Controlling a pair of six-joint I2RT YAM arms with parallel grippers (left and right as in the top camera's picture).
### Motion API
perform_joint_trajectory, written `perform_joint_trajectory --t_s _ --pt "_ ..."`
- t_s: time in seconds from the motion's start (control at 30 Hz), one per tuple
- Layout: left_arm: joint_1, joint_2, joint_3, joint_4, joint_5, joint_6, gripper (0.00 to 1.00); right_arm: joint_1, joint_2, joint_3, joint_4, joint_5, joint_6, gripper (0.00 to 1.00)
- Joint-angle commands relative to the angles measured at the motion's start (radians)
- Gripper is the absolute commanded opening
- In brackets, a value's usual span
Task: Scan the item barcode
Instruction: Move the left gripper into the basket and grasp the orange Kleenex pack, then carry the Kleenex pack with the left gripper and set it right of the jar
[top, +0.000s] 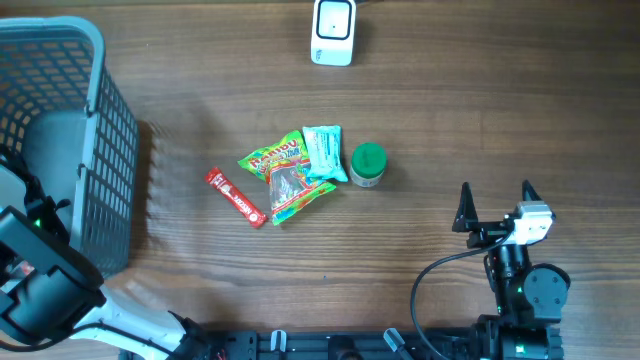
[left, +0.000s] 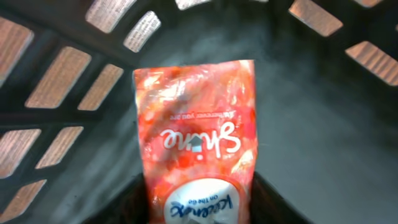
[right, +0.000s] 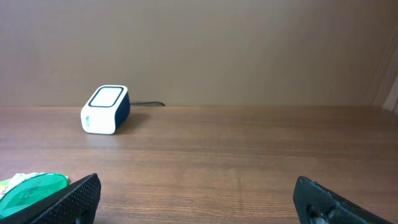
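In the left wrist view an orange-red tissue pouch (left: 196, 130) with white lettering stands between my left gripper's (left: 199, 208) dark fingers (left: 132, 202), which press against both of its sides inside the grey basket (left: 323, 112). No barcode shows on the pouch's visible face. The white and dark scanner (top: 333, 32) sits at the table's far edge, and the same scanner (right: 104, 109) shows in the right wrist view. My right gripper (top: 497, 205) hovers open and empty at the front right, well away from everything.
The grey mesh basket (top: 100, 100) fills the left side, with the left arm (top: 40, 285) beside it. Mid-table lie a red stick pack (top: 235, 196), a gummy bag (top: 285, 175), a teal packet (top: 323, 152) and a green-lidded jar (top: 368, 165).
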Motion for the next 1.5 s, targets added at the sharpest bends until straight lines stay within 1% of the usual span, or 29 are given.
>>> perform_joint_trajectory --t_s 0.0,0.07,0.1,0.17,0.23,0.3,0.47,0.5,0.53,0.63,0.67,0.73,0.83,0.87,0.9,0.97,1.1,1.17,1.2,1.27,1.37,1.47 --pt "0.006 0.011 -0.012 -0.007 -0.032 0.014 0.28 0.004 -0.002 -0.001 0.005 0.013 -0.011 1.00" --pt "0.006 0.006 0.010 -0.008 0.001 0.069 0.20 0.004 -0.002 -0.001 0.005 0.014 -0.011 1.00" --pt "0.006 0.003 0.027 -0.008 0.021 0.096 0.20 0.004 -0.002 -0.001 0.005 0.014 -0.011 1.00" --pt "0.006 -0.011 0.078 -0.008 0.086 0.167 0.16 0.004 -0.002 -0.001 0.005 0.014 -0.011 1.00" --pt "0.006 -0.036 0.155 -0.016 0.173 0.228 0.15 0.004 -0.002 -0.001 0.005 0.013 -0.011 1.00" --pt "0.006 -0.069 0.254 -0.041 0.254 0.264 0.15 0.004 -0.002 -0.001 0.005 0.013 -0.011 1.00" --pt "0.005 -0.154 0.566 -0.164 0.410 0.357 0.19 0.004 -0.002 -0.001 0.005 0.013 -0.011 1.00" --pt "0.004 -0.166 0.603 -0.182 0.435 0.368 0.19 0.004 -0.002 -0.001 0.005 0.013 -0.011 1.00" --pt "-0.015 -0.225 0.723 -0.247 0.535 0.399 0.19 0.004 -0.002 -0.001 0.005 0.014 -0.011 1.00" --pt "-0.082 -0.308 0.777 -0.277 0.617 0.419 0.19 0.004 -0.002 -0.001 0.005 0.013 -0.011 1.00" --pt "-0.121 -0.340 0.777 -0.281 0.634 0.419 0.19 0.004 -0.002 -0.001 0.005 0.013 -0.011 1.00" --pt "-0.257 -0.402 0.777 -0.293 0.635 0.420 0.19 0.004 -0.002 -0.001 0.005 0.013 -0.011 1.00" --pt "-0.540 -0.426 0.777 -0.296 0.629 0.466 0.19 0.004 -0.002 -0.001 0.005 0.014 -0.011 1.00" --pt "-0.620 -0.420 0.772 -0.298 0.625 0.468 0.19 0.004 -0.002 -0.001 0.005 0.014 -0.011 1.00" --pt "-0.731 -0.405 0.766 -0.309 0.613 0.467 0.19 0.004 -0.002 -0.001 0.005 0.014 -0.011 1.00" --pt "-0.888 -0.366 0.761 -0.327 0.594 0.467 0.17 0.004 -0.002 -0.001 0.005 0.014 -0.011 1.00" --pt "-1.158 -0.249 0.748 -0.314 0.584 0.468 0.12 0.004 -0.002 -0.001 0.005 0.014 -0.011 1.00" --pt "-1.260 -0.182 0.748 -0.315 0.584 0.475 0.08 0.004 -0.002 -0.001 0.005 0.013 -0.011 1.00" --pt "-1.311 -0.143 0.748 -0.314 0.584 0.495 0.08 0.004 -0.002 -0.001 0.005 0.013 -0.011 1.00" --pt "-1.395 -0.074 0.748 -0.302 0.584 0.497 0.07 0.004 -0.002 -0.001 0.005 0.014 -0.011 1.00" --pt "-1.490 0.016 0.748 -0.237 0.583 0.504 0.07 0.004 -0.002 -0.001 0.005 0.014 -0.011 1.00" --pt "-1.562 0.106 0.748 -0.133 0.575 0.573 0.08 0.004 -0.002 -0.001 0.005 0.013 -0.011 1.00"
